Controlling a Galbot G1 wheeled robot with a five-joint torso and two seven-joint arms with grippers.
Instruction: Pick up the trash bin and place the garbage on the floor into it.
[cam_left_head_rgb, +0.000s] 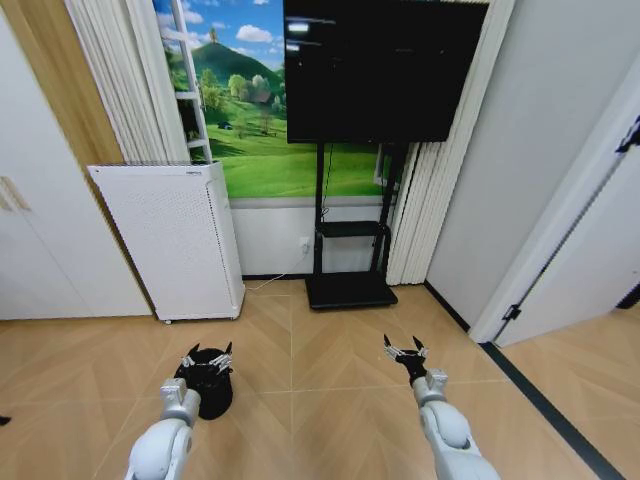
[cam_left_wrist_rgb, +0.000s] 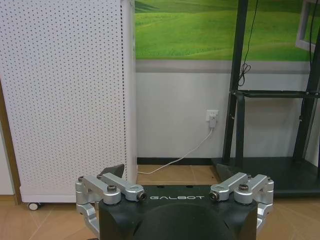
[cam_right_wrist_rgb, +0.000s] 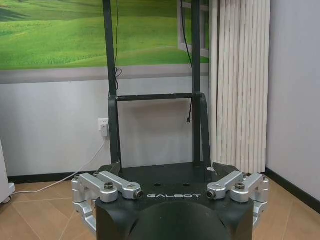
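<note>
We count one trash bin (cam_left_head_rgb: 205, 385) | one white box (cam_left_head_rgb: 178, 240) | one TV (cam_left_head_rgb: 380, 65) | two grippers: left gripper (cam_left_head_rgb: 207, 360), right gripper (cam_left_head_rgb: 404, 350)

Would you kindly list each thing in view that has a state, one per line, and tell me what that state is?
left gripper: open, held above the trash bin, gripping nothing
right gripper: open, held over bare floor, gripping nothing
trash bin: upright on the floor, partly hidden by the left arm
TV: screen dark, mounted on its stand
plug: seated in the wall socket, cable trailing to the floor
white perforated appliance: upright against the wall
</note>
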